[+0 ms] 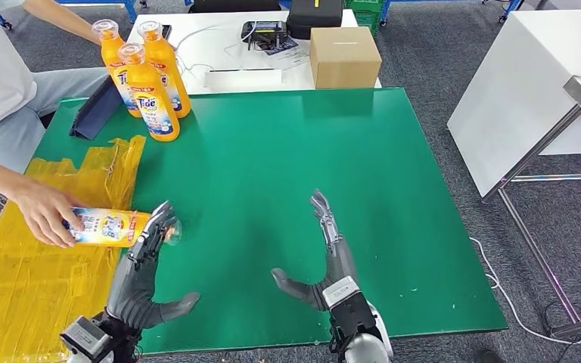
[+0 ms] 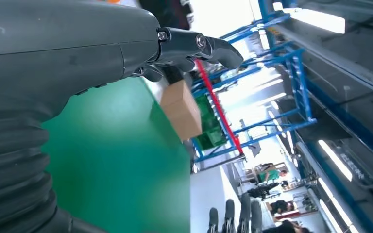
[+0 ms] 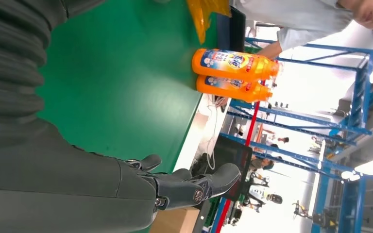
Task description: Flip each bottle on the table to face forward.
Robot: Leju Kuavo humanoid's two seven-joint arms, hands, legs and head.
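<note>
Person's hand (image 1: 41, 215) at far left holds lying bottle (image 1: 110, 227) over yellow sheet (image 1: 38, 280), laying it down. Left hand (image 1: 142, 261) fingers spread, tips well above bottle's cap end, nothing grasped yet. Three bottles (image 1: 147, 76) stand upright together at table's (image 1: 272, 189) far left corner, labels showing. Right hand (image 1: 329, 257) flat, released, held above mid-table. Step judged: waiting while person lays bottle down. Next move calls for closing left fingers round bottle body after person lets go, then standing it label forward.
</note>
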